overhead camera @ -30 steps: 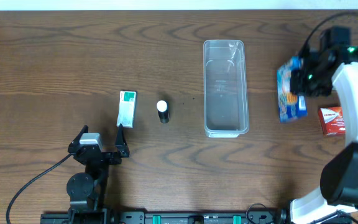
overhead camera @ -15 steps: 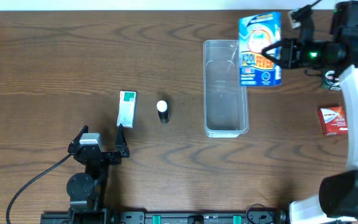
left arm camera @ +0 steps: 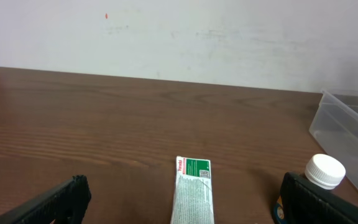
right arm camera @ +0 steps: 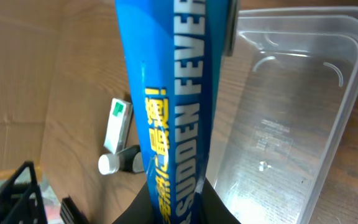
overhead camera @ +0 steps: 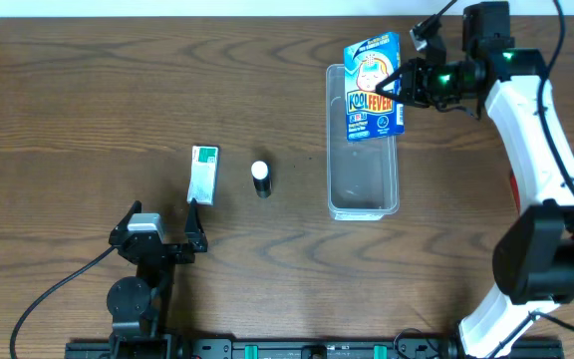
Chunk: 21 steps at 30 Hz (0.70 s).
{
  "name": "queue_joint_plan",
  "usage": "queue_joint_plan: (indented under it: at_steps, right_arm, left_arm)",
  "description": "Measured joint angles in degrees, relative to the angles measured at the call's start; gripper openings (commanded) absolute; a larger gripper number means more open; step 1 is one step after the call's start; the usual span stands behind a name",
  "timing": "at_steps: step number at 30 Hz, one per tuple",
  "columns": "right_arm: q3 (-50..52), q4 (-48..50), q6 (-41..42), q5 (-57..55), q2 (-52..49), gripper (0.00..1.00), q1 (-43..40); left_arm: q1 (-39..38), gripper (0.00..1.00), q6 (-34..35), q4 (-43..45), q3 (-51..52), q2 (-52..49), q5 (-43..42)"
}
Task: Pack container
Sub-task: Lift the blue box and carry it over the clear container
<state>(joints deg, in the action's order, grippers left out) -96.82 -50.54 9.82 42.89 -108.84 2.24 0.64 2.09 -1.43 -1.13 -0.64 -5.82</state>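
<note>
Shifted left since half a second ago: blue printed carton (overhead camera: 374,88), now over the far end of the container (overhead camera: 363,189) rather than at its right rim. Brown wood-grain table (overhead camera: 88,90) under everything; plain white wall (left arm camera: 166,31) behind its far edge. Nearest, left gripper (overhead camera: 162,214), fingers spread wide, held well above the table's near edge. Just beyond, green-and-white box (overhead camera: 203,173) lying flat; small white-capped bottle (overhead camera: 260,178) near it on the right, not touching. Further right, clear container set lengthwise, near to far, well apart from both. Farthest, right gripper (overhead camera: 399,84) pinching the carton by its right edge, carton tilted, printed face up.
</note>
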Motion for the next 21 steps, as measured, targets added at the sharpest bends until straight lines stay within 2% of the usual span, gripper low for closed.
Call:
queue_joint_plan:
  at_steps: [11, 12, 13, 14, 15, 21]
  right_arm:
    - [0.02, 1.92, 4.24, -0.72, -5.84, 0.14, 1.53]
    - [0.00, 2.08, 4.28, -0.76, -6.12, 0.17, 1.79]
    - [0.02, 2.25, 4.46, -0.90, -6.40, 0.25, 2.10]
    - [0.02, 2.47, 4.85, -0.92, -6.62, 0.45, 2.45]
    - [0.02, 2.64, 4.83, -0.92, -6.67, 0.51, 2.73]
    - [0.02, 3.26, 5.11, -0.46, -6.67, 0.62, 3.37]
  left_arm:
    - [0.00, 0.98, 0.00, 0.00, 0.00, 0.00, 0.00]
    - [0.00, 0.98, 0.00, 0.00, 0.00, 0.00, 0.00]
    - [0.00, 0.98, -0.02, 0.00, 0.00, 0.00, 0.00]
    - [0.00, 0.98, -0.02, 0.00, 0.00, 0.00, 0.00]
    - [0.00, 0.98, -0.02, 0.00, 0.00, 0.00, 0.00]
    - [0.00, 0.98, -0.02, 0.00, 0.00, 0.00, 0.00]
